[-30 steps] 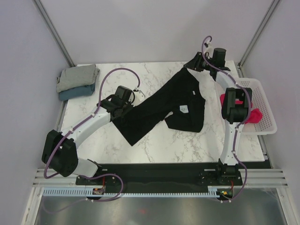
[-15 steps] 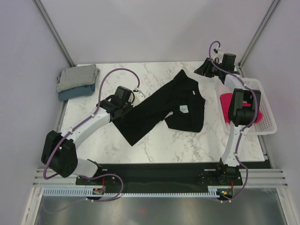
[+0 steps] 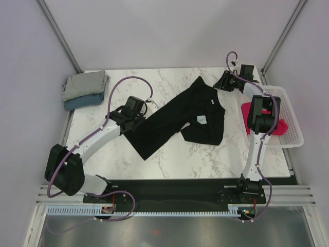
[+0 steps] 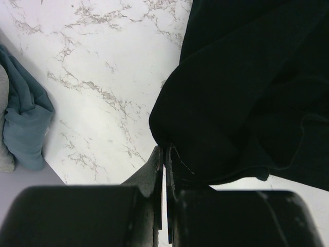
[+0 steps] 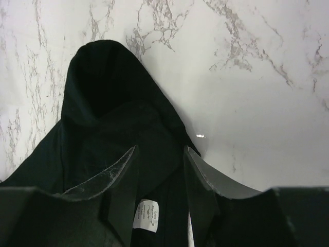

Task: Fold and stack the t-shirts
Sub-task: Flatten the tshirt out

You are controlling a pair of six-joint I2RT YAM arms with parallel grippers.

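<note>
Black t-shirt [image 3: 169, 121] lies bunched diagonally on the table [image 3: 169, 162], left edge pinched by the left gripper [image 4: 165, 154], right gripper [image 5: 160, 150] open above its far end; flattening appears in hand, so regrasp that end next.

**Robot lab test cell**

This is a robotics lab enclosure. Plain pale panel walls [image 3: 154, 31], held by aluminium posts [image 3: 57, 35], box in a marble-print bench [image 3: 169, 157]. At the bench's near edge a black base plate [image 3: 175, 186] carries a left arm [image 3: 92, 138] and a right arm [image 3: 253, 154], with purple cables [image 3: 126, 78] looped over them. Slotted aluminium rails [image 3: 300, 194] and a white comb-type cable duct [image 3: 169, 210] run in front of the plate. A black t-shirt [image 3: 169, 121] mid-bench and a white plastic mesh basket [image 3: 293, 121] at the right edge are the household goods here.
</note>
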